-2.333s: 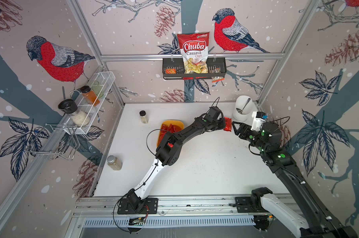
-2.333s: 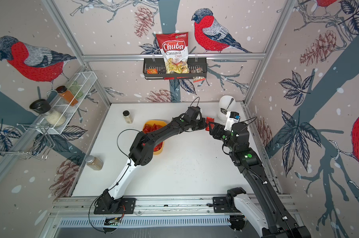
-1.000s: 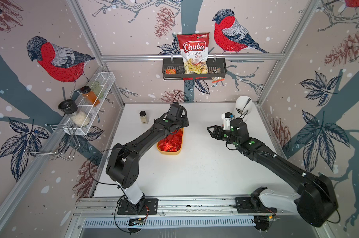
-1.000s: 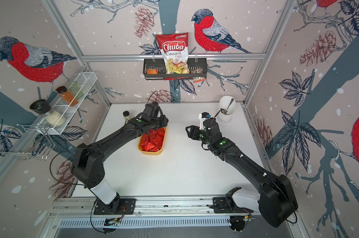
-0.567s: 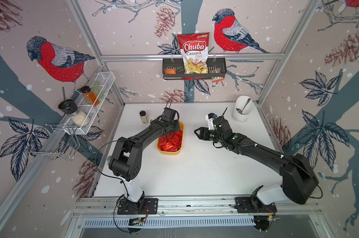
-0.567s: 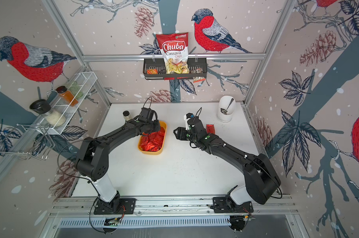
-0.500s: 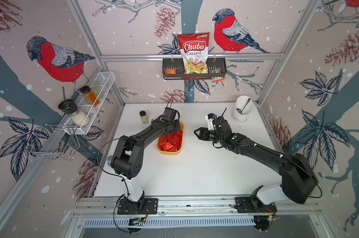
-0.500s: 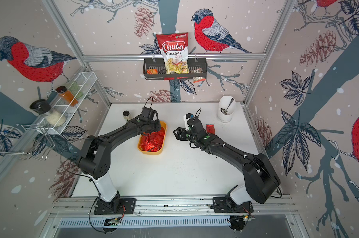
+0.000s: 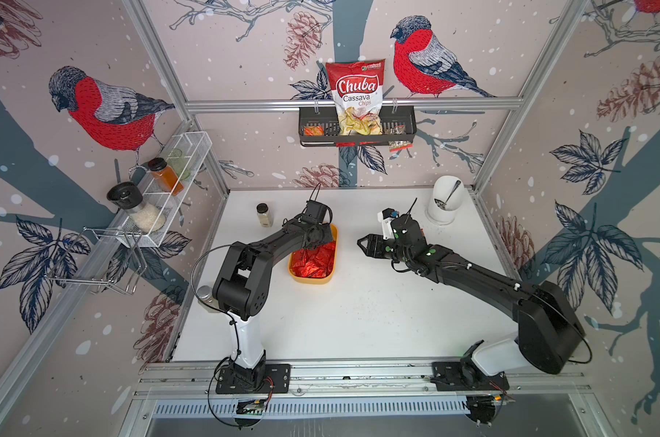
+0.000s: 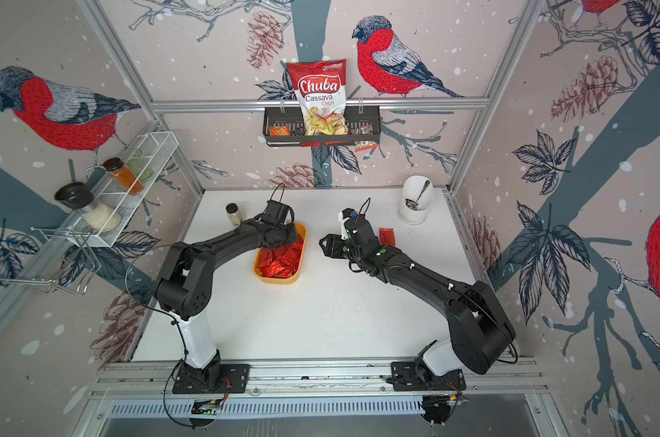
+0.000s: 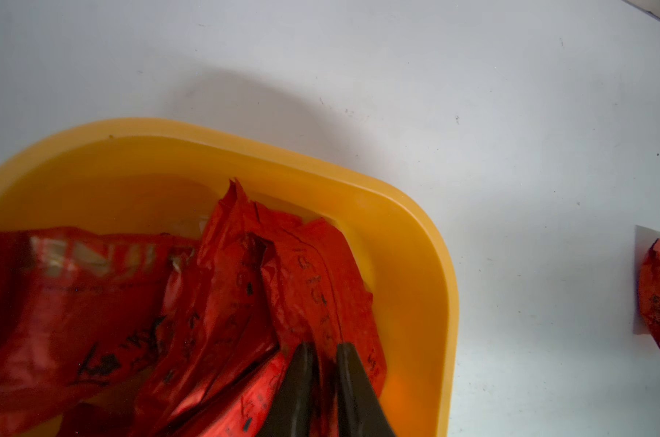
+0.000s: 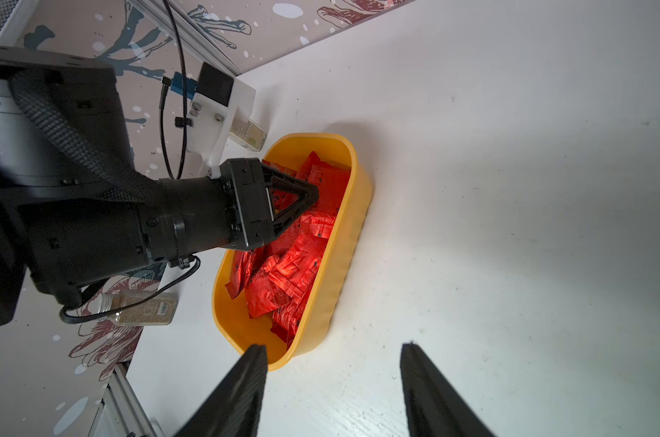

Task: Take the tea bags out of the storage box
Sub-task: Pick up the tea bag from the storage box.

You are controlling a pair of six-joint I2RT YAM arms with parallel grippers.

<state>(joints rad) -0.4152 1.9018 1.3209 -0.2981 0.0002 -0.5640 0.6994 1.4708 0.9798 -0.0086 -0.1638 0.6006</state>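
Left wrist view: left gripper [image 11: 325, 349] nearly closed, pinching one tea bag [image 11: 315, 287] inside yellow storage box [image 11: 415, 265] (other tea bags [image 11: 94, 302] heaped there). Right gripper [image 12: 334, 345] open wide, empty, near box. Loose sachet [image 10: 387, 236] on table [image 10: 321, 321].

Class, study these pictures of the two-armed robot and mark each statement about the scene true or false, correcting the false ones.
1. The yellow box holds a pile of red tea bags. True.
2. The right end effector grips a tea bag. False: it is open and empty, beside the box.
3. A loose tea bag lies on the table outside the box. True.
4. The left end effector hovers over bare table. False: it is down in the box, closed on a tea bag.
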